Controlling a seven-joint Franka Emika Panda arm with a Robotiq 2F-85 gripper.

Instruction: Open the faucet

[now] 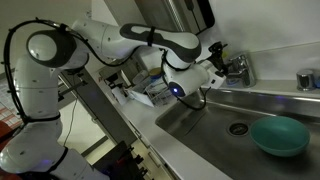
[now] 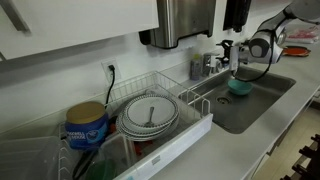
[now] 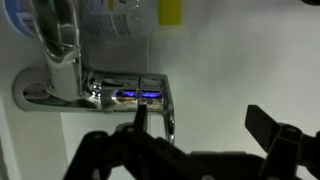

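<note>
The faucet [image 3: 120, 92] is shiny chrome and fills the upper left of the wrist view, with an upright part at the left and a horizontal part that reflects blue light. It also stands at the back of the sink in both exterior views [image 1: 238, 68] [image 2: 212, 64]. My gripper [image 3: 200, 125] is open. Its left finger is in front of the end of the faucet's horizontal part, and its right finger is out over bare wall. Nothing is between the fingers. In both exterior views the gripper [image 1: 214, 66] [image 2: 238, 56] is close beside the faucet.
A teal bowl [image 1: 280, 135] lies in the steel sink [image 1: 200, 120]. A small round metal cup [image 1: 307, 80] stands on the back ledge. A dish rack [image 2: 190, 100] with plates [image 2: 150, 115] and a blue tub [image 2: 87, 125] stand beside the sink. Bottles stand behind the faucet.
</note>
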